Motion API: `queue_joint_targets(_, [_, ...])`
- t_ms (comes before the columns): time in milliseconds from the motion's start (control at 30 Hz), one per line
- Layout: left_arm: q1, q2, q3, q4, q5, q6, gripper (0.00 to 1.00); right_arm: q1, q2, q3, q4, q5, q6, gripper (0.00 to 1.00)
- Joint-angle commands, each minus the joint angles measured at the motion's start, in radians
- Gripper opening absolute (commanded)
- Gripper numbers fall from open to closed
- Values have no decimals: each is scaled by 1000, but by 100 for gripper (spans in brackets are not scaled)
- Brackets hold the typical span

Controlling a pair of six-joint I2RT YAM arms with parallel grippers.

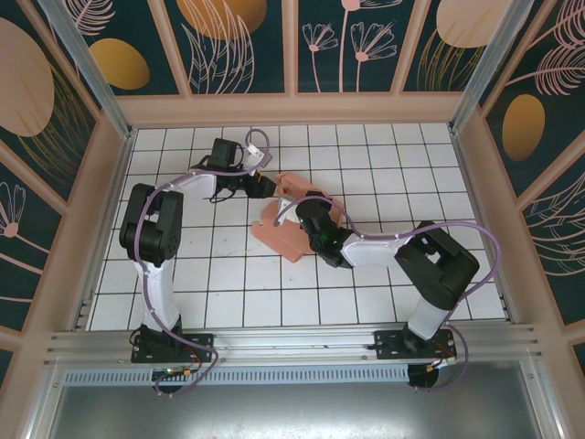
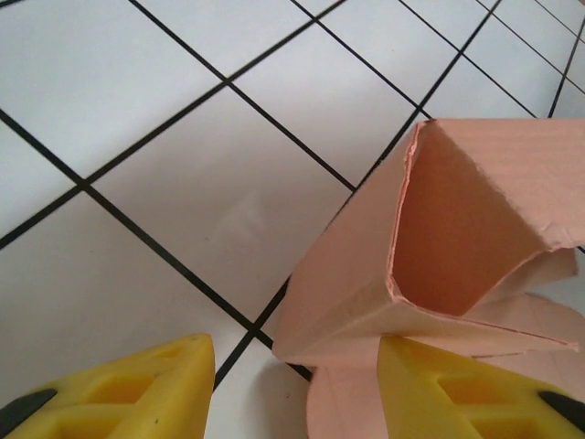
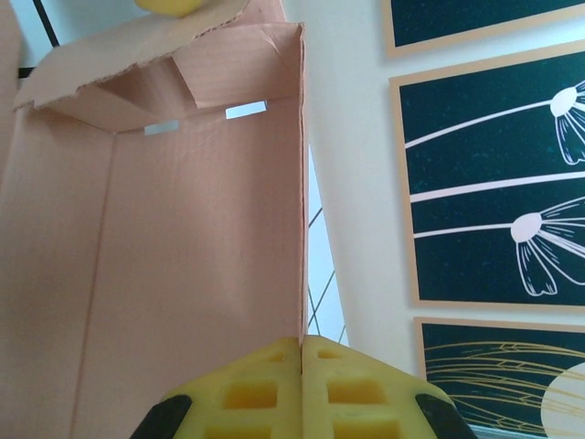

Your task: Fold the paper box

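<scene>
The salmon-pink paper box [image 1: 281, 234] lies partly folded in the middle of the tiled floor, with one side raised. In the left wrist view a folded, open-ended corner of the paper box [image 2: 475, 210] rises ahead. My left gripper [image 2: 292, 370] stands open around that corner: its right finger [image 2: 457, 393] lies against the card and its left finger [image 2: 137, 389] is apart from it. My left gripper [image 1: 271, 187] sits at the box's far left corner. My right gripper [image 3: 302, 342] is shut on the edge of an upright panel [image 3: 183, 256] with two slots near its top. In the top view my right gripper [image 1: 309, 205] sits over the box.
White tiles with black grid lines cover the floor [image 1: 384, 165]. Tan walls with dark floral panels [image 1: 247, 46] enclose it on three sides. A metal rail [image 1: 292, 343] carries both arm bases at the near edge. The right arm's links [image 1: 430, 265] lie across the right half.
</scene>
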Motion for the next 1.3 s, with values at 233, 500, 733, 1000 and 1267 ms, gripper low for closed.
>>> queue_joint_targets(233, [-12, 19, 22, -53, 116, 54, 48, 3, -2, 38, -39, -5, 54, 0])
queue_joint_targets(500, [-23, 11, -6, -9, 148, 38, 45, -7, -14, 60, -93, -30, 113, 0])
queue_joint_targets(733, [-29, 12, -24, 36, 158, 4, 37, -16, 1, 91, -173, -52, 171, 0])
queue_joint_targets(1000, [-39, -11, -67, 93, 148, -14, 38, -27, 7, 105, -206, -56, 196, 0])
queue_joint_targets(1267, [-39, 10, -58, 80, 88, -38, 37, -28, 56, 85, -147, 1, 131, 0])
